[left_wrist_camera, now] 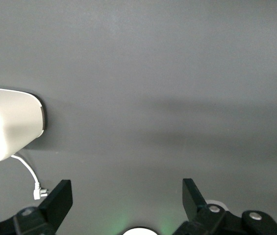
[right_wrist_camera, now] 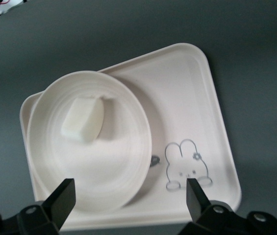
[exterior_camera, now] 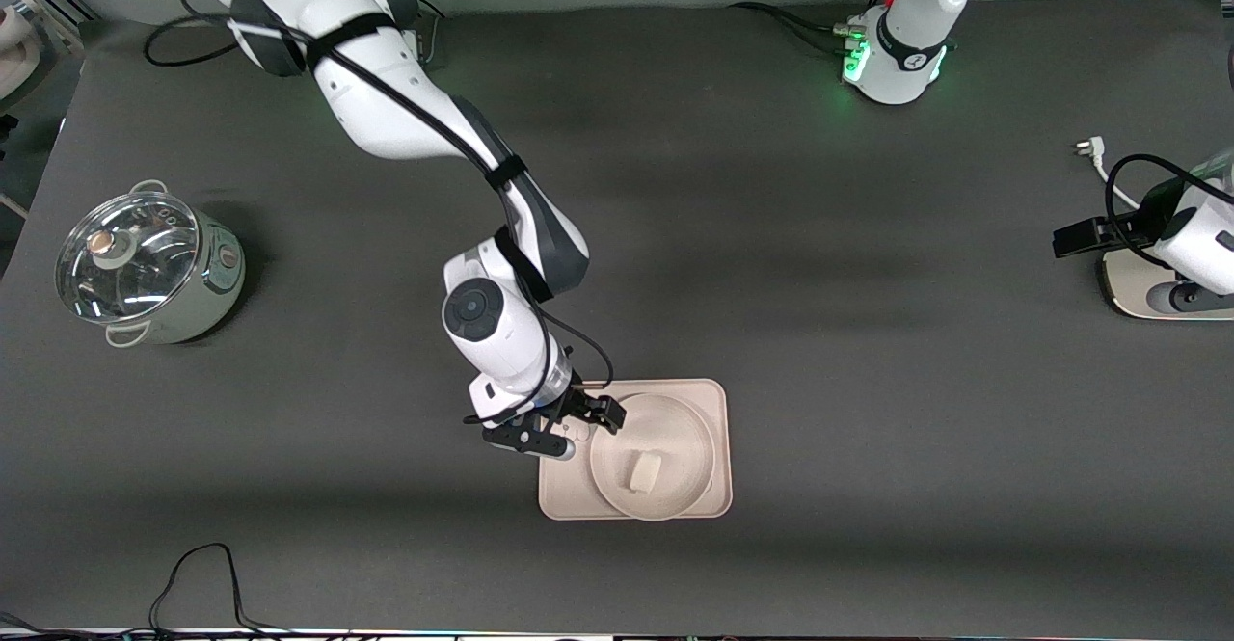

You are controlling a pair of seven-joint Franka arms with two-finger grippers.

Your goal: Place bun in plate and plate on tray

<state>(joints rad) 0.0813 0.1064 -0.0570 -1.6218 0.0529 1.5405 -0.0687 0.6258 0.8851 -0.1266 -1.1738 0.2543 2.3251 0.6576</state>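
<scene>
The bun [exterior_camera: 644,472] lies in the plate [exterior_camera: 675,429], a little below the plate's middle in the front view. The plate rests on the tray [exterior_camera: 718,400], and the tray lies on the dark bench [exterior_camera: 868,381] in the lower centre of the front view. The plate covers most of the tray and its lower rim reaches just past the tray's lower edge. In the right wrist view the bun [right_wrist_camera: 83,119] is in the upper part of the plate [right_wrist_camera: 128,161], and the tray [right_wrist_camera: 197,98] shows a rabbit drawing [right_wrist_camera: 187,164] on its bare part beside the plate.

The right hand [exterior_camera: 569,429] is over the tray's edge, at the side toward the right arm's end of the bench, just beside the plate's rim. Its fingers [right_wrist_camera: 62,200] stand wide apart and hold nothing; in the right wrist view the lower part of the plate and the rabbit drawing are seen between them.

The left arm waits at the right edge of the front view, above a white appliance [exterior_camera: 1138,289] with a cord and plug [exterior_camera: 1087,149]. The left hand [left_wrist_camera: 126,203] shows also in the left wrist view; its fingers [left_wrist_camera: 60,198] are wide apart, with only bare bench between them, and the white appliance [left_wrist_camera: 11,125] is at the left edge of that view.

At the left of the front view a pot with a glass lid [exterior_camera: 145,270] stands on the bench, well apart from the tray.
</scene>
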